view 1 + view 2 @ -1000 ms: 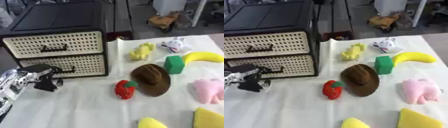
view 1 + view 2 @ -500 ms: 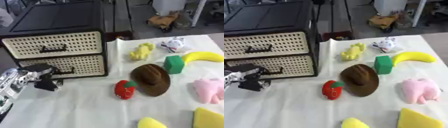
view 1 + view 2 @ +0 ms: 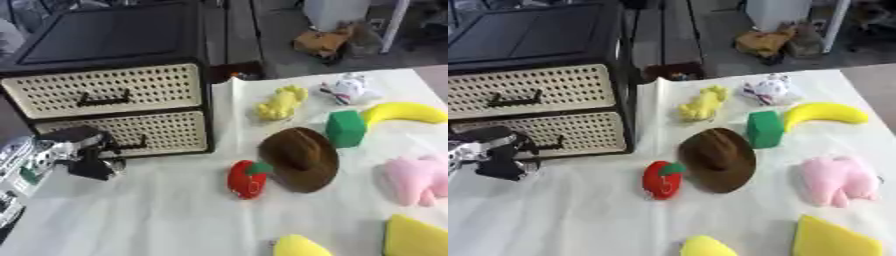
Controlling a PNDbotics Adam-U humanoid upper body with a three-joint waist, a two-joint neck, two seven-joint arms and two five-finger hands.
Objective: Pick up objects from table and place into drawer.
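White cloth covers the table (image 3: 157,220), with a cluttered floor beyond its far edge. Your left hand (image 3: 86,152) sits at the left side, right in front of the lower drawer (image 3: 131,132) of the black-framed drawer unit (image 3: 105,45). Its fingers look curled close to the small dark handle (image 3: 133,146), but you cannot tell from these views whether they have hold of it. Your right hand is out of sight.

Both drawers appear closed (the upper drawer (image 3: 101,90) sits directly above the hand), so opening one looks like the step in hand.

Everything to be picked lies to the right of the hand. Nearest is the red strawberry-like toy (image 3: 246,178), then the brown hat (image 3: 300,157) touching it. Farther right and away from you stand the green block (image 3: 346,128), the yellow plush (image 3: 280,102), the banana (image 3: 404,112), the white plush (image 3: 350,89) and the pink plush (image 3: 416,179).

Most of these look soft and light, so they should squash under the fingers rather than slip. Take the red toy round its middle, and the hat by its crown, since the brim will likely flop.
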